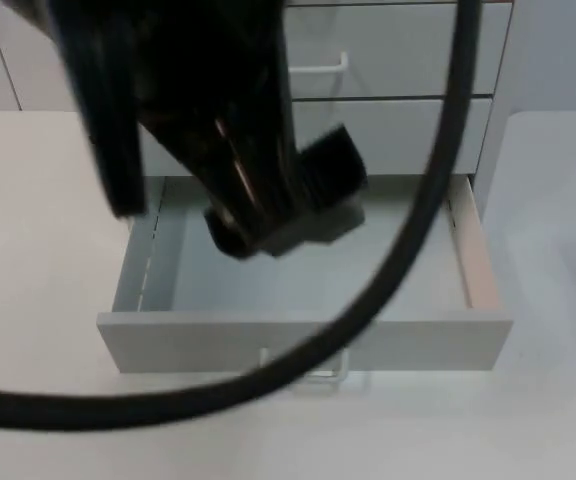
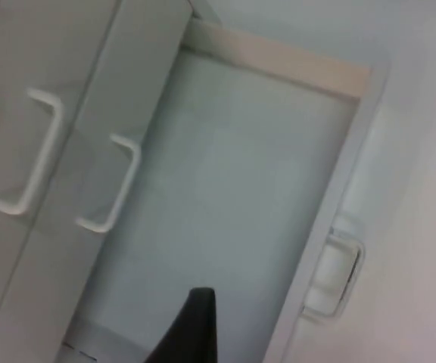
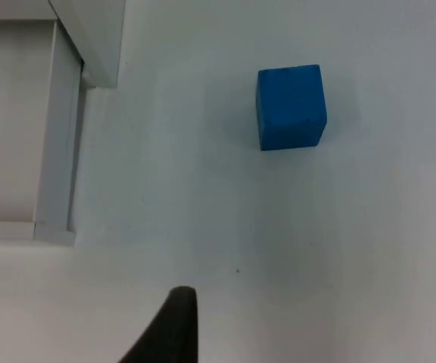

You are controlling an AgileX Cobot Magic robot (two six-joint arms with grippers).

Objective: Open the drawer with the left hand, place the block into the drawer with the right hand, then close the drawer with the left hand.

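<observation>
Top view, left arm (image 1: 228, 130) hiding open drawer (image 1: 303, 340)

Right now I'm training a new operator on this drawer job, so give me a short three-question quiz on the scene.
1. True or false: the bottom drawer stands open.
2. What colour is the block?
3. Where does the block lie? A) inside the drawer B) on the table beside the cabinet C) in a gripper

Key: 1 true. 2 blue. 3 B. The left arm hangs over the open drawer, and nothing lies in the part of it that shows.
</observation>
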